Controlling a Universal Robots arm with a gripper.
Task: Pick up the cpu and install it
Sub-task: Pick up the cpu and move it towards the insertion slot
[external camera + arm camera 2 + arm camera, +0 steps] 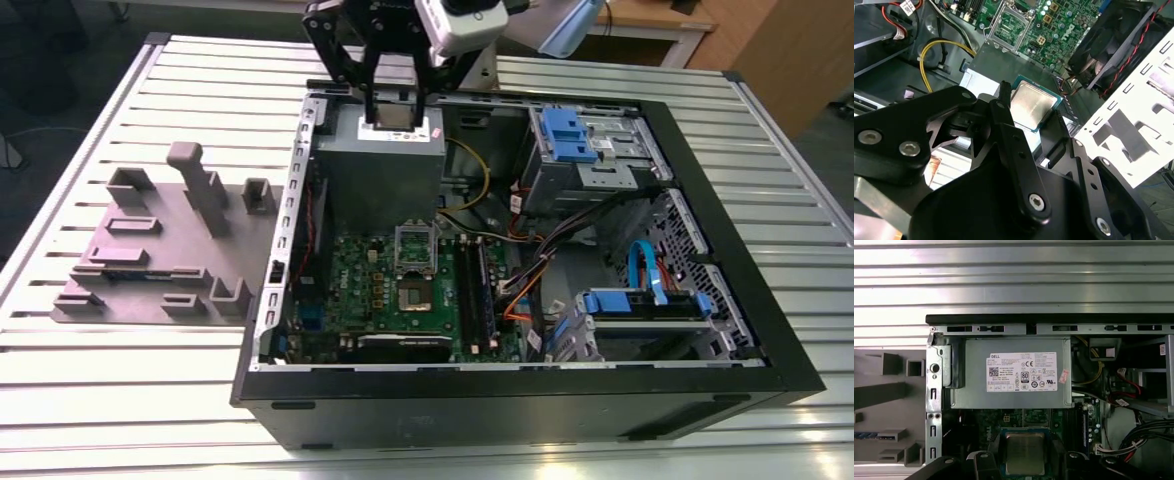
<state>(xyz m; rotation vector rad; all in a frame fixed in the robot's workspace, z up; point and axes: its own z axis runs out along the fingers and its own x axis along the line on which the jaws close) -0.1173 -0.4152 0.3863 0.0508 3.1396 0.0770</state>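
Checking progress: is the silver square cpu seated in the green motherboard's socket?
No, the silver square cpu is at the end effector, off the green motherboard.

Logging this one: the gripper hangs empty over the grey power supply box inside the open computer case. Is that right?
Not empty. In the second wrist view the cpu sits clamped between the fingers. The rest stands: the exterior view shows the gripper over the grey power supply box inside the open computer case.
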